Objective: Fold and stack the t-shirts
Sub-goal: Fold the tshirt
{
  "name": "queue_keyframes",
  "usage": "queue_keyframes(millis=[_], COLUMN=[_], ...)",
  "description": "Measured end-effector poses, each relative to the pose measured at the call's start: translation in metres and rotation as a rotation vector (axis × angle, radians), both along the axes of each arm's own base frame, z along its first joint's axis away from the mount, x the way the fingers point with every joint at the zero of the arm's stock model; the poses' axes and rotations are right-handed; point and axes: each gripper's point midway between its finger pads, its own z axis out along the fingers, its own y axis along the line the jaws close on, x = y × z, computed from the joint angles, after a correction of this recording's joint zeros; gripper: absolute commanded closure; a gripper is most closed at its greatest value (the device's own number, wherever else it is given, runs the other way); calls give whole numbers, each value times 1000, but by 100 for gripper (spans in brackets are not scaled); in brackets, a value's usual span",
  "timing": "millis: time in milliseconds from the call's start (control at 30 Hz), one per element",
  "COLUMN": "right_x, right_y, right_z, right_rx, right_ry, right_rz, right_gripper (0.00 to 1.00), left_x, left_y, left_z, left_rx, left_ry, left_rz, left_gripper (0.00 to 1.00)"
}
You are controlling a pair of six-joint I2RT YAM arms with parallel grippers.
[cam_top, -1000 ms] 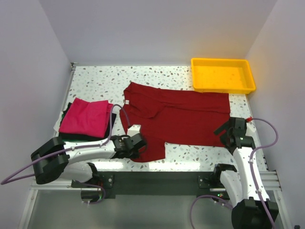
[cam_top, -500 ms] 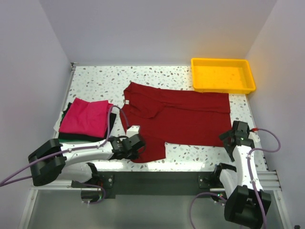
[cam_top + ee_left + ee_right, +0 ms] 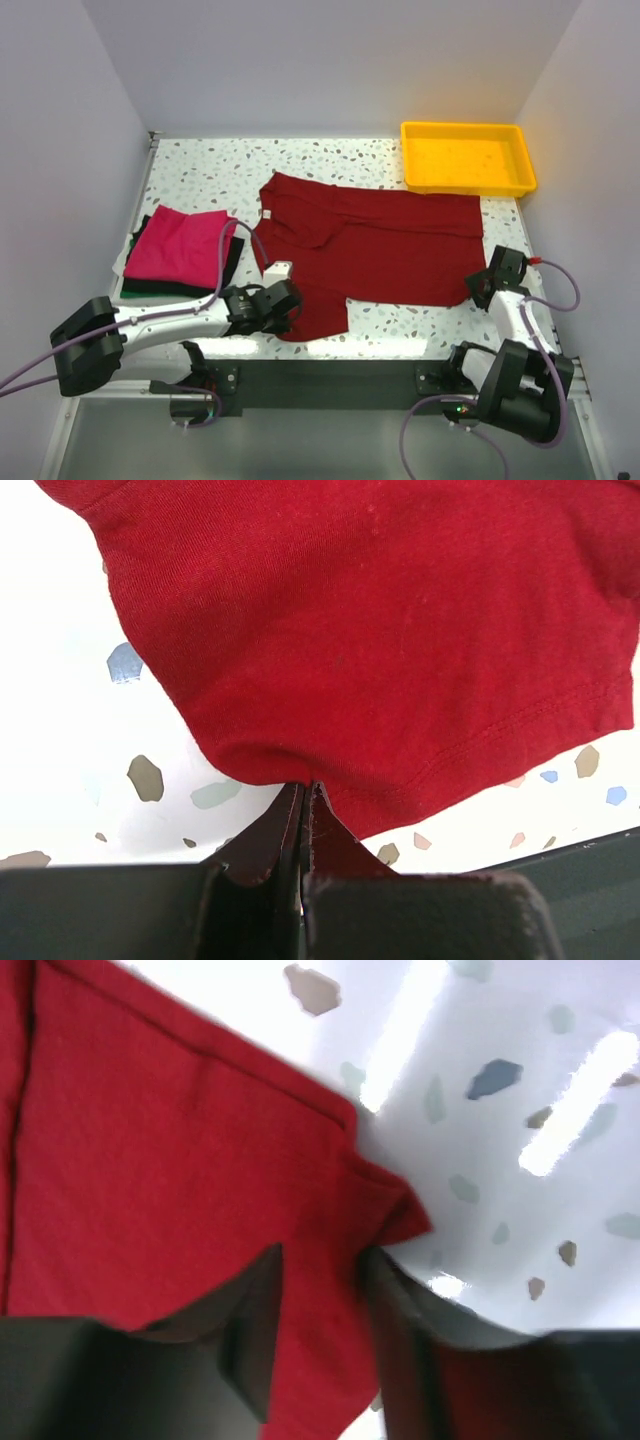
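Magenta-pink cloth tops the finished pile at the left of the tabletop [image 3: 210, 165]: a folded pink t-shirt [image 3: 180, 247] lying on dark folded ones [image 3: 133, 287]. Just to its right, the left gripper [image 3: 275, 300] is clamped tight on the near edge of the crimson t-shirt [image 3: 380, 250]; the left wrist view shows its jaws pressed together with the hem pinched between them. The crimson shirt lies across the middle, collar to the left, its far side and sleeve already folded in. At its near right corner the right gripper [image 3: 490, 285] sits low, jaws half closed astride the cloth edge; whether they have truly bitten the cloth cannot be told. A yellow tray [image 3: 465, 127] stands at the far right, close against the shirt's far edge. The job looks partly done: the pile is made, while this shirt awaits further folding and stacking. Compared with a second ago, the right arm has dropped to the corner and narrowed its wide-open jaws; the left grip has barely shifted.
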Motion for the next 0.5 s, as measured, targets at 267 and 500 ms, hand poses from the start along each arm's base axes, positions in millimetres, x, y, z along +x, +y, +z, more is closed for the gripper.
queue_keyframes(millis=[267,500], right_x=[2,-10], right_y=[18,25], right_z=[-2,12], right_rx=[56,31], right_ry=[-51,-68], right_rz=[78,155], right_gripper=[100,100], left_x=[1,2], left_y=[-5,-15], left_z=[12,29], left_rx=[-51,-131], left_ry=[-19,-44], left_rz=[-3,-19], left_gripper=[100,100])
